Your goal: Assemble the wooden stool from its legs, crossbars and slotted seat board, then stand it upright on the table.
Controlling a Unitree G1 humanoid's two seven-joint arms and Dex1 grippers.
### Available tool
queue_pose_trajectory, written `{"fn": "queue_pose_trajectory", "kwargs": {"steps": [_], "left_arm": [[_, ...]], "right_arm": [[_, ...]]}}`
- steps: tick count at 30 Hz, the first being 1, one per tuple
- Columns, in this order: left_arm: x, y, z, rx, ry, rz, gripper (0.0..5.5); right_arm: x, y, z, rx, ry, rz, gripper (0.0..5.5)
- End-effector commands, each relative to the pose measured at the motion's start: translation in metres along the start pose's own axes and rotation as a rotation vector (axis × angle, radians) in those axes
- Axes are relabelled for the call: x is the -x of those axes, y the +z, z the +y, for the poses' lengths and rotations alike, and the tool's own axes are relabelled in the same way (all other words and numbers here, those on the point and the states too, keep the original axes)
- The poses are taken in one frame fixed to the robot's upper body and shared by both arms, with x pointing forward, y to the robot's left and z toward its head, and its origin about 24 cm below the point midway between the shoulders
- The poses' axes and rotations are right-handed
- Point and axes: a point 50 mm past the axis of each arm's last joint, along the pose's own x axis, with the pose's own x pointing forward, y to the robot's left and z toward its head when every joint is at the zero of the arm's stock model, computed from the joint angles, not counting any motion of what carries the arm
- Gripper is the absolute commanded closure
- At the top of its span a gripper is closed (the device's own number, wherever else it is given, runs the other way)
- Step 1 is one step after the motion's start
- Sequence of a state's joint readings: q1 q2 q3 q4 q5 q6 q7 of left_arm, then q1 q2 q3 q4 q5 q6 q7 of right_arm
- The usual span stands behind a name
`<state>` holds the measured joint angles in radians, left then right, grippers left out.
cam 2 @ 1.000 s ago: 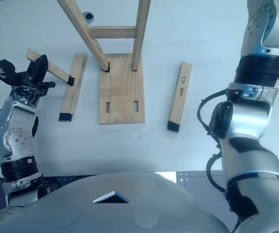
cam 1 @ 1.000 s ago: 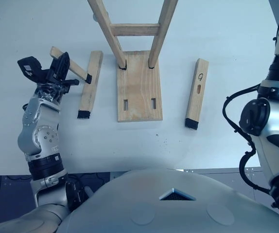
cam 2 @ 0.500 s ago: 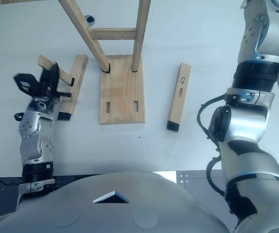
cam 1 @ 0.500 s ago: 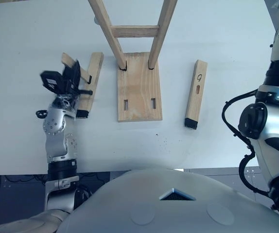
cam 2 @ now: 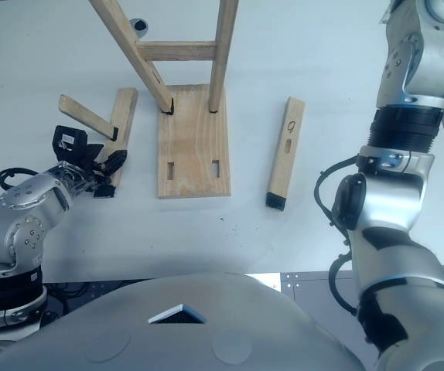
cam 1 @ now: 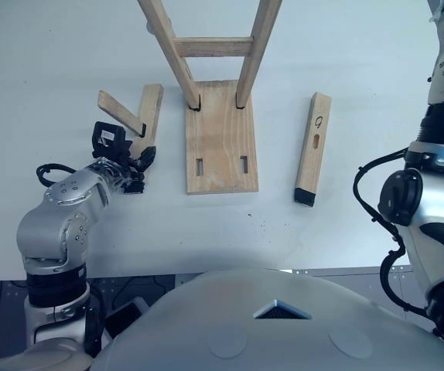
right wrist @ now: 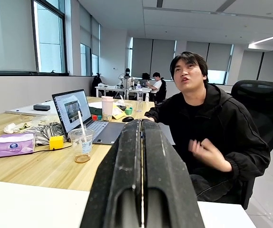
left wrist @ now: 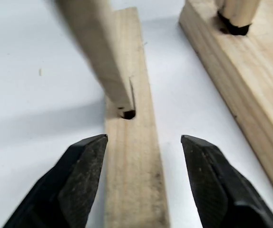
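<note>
Straddling lying leg [left wrist: 132, 171] near its black-capped end, left gripper [left wrist: 143, 140] stands wide open, fingers either side; we cannot confirm contact. Crossbar [cam 1: 120, 114] sits pegged in same leg. Right gripper [right wrist: 142, 128]: fingers pressed flat together. Seat board [cam 1: 222, 147] flat on table [cam 1: 52, 62]. We note left gripper has shifted from crossbar's outer end to leg's near end since one second ago.
</note>
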<state>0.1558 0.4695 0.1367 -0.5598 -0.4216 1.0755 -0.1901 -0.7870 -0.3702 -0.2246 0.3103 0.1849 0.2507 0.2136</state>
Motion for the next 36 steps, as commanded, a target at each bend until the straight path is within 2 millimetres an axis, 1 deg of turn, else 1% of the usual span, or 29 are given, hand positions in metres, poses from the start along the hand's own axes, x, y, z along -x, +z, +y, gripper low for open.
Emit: {"fn": "queue_pose_trajectory", "kwargs": {"steps": [1,3,5,8,11,13,15,18,21,24,25,27,30,34,36], "left_arm": [[0.007,-0.01,-0.007,0.025,0.012,0.065,2.71],[0.01,-0.018,-0.003,0.034,0.05,0.095,2.71],[0.01,-0.018,0.001,0.025,0.05,0.1,2.71],[0.011,-0.011,0.006,0.026,0.044,0.062,2.71],[0.013,-0.003,0.017,0.014,0.058,0.038,2.71],[0.013,-0.01,0.017,0.026,0.021,0.085,2.71],[0.011,-0.022,0.014,0.038,-0.024,0.142,2.71],[0.011,-0.034,0.012,0.039,-0.045,0.199,2.71],[0.011,-0.039,0.015,0.029,-0.039,0.223,2.71],[0.01,-0.038,0.015,0.014,-0.044,0.214,2.71],[0.009,-0.034,0.015,0.028,-0.051,0.19,2.91],[0.007,-0.026,0.015,0.083,-0.089,0.132,3.15],[0.009,-0.017,0.019,0.185,-0.131,0.077,3.7],[0.012,-0.011,0.031,0.366,-0.178,0.018,4.23],[0.013,-0.015,0.042,0.451,-0.171,0.008,4.48]], "right_arm": [[0.0,-0.001,0.0,0.02,0.007,0.021,5.5],[-0.003,-0.001,0.002,0.02,0.021,0.025,5.5],[0.001,-0.001,-0.002,0.028,0.005,0.028,5.5],[0.004,-0.003,-0.003,0.032,-0.004,0.036,5.5],[0.005,-0.003,-0.001,0.034,0.0,0.042,5.5],[0.006,-0.004,-0.002,0.035,-0.004,0.044,5.5],[0.007,-0.005,-0.002,0.032,-0.007,0.046,5.5],[0.007,-0.005,-0.002,0.031,-0.007,0.05,5.5],[0.008,-0.007,-0.004,0.031,-0.014,0.057,5.5],[0.008,-0.008,-0.003,0.029,-0.015,0.062,5.5],[0.009,-0.009,-0.003,0.029,-0.018,0.063,5.5],[0.01,-0.01,-0.005,0.031,-0.027,0.069,5.5],[0.006,-0.01,-0.003,0.029,-0.015,0.075,5.5],[0.002,-0.009,-0.003,0.022,-0.008,0.077,5.5],[0.0,-0.01,-0.005,0.015,-0.004,0.089,5.5]]}}
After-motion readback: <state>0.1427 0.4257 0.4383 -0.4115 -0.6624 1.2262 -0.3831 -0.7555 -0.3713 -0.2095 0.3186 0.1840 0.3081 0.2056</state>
